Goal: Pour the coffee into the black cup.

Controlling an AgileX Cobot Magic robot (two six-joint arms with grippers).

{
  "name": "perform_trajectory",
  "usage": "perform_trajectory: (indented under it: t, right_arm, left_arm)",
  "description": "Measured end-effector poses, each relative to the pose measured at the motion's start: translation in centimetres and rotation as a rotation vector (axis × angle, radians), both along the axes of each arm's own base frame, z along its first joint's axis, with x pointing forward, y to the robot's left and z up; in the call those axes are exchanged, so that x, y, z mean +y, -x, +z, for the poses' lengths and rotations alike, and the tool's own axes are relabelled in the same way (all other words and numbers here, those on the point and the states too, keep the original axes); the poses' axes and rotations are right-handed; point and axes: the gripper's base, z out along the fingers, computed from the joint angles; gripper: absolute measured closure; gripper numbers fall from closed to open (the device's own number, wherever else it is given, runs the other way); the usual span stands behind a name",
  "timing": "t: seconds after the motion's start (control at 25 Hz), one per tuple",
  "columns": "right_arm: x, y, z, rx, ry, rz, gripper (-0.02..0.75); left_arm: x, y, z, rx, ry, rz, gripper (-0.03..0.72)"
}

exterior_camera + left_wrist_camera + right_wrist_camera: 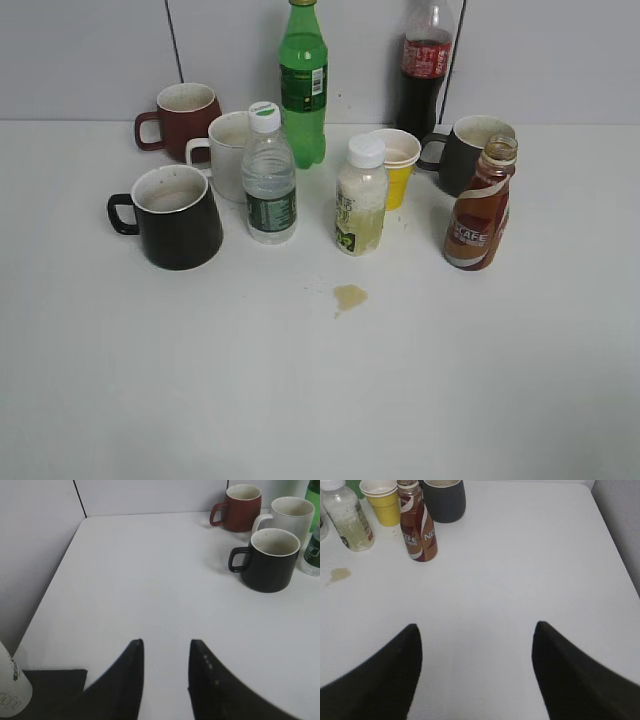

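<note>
The coffee bottle [480,208], small, curvy and brown with a "CAFE" label and no cap, stands upright at the right of the table; it also shows in the right wrist view [417,525]. The black cup [178,215] with an off-white inside stands at the left, handle to the left; it also shows in the left wrist view [269,560]. My left gripper [165,642] is open and empty over bare table, well short of the cup. My right gripper [476,627] is wide open and empty, well short of the bottle. Neither arm shows in the exterior view.
A maroon mug [183,118], white mug [232,152], water bottle [268,180], green bottle [303,85], pale juice bottle [361,198], yellow paper cup [396,166], cola bottle [425,65] and dark grey mug [468,150] crowd the back. A small brown spill [349,296] lies mid-table.
</note>
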Motion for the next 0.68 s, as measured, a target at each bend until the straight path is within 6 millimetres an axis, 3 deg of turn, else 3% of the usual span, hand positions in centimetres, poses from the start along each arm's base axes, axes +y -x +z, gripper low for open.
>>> perform_trajectory:
  t: [0.68]
  right_arm:
    - [0.00, 0.00, 0.00, 0.000, 0.000, 0.000, 0.223]
  left_arm:
    - [0.00, 0.00, 0.00, 0.000, 0.000, 0.001, 0.447]
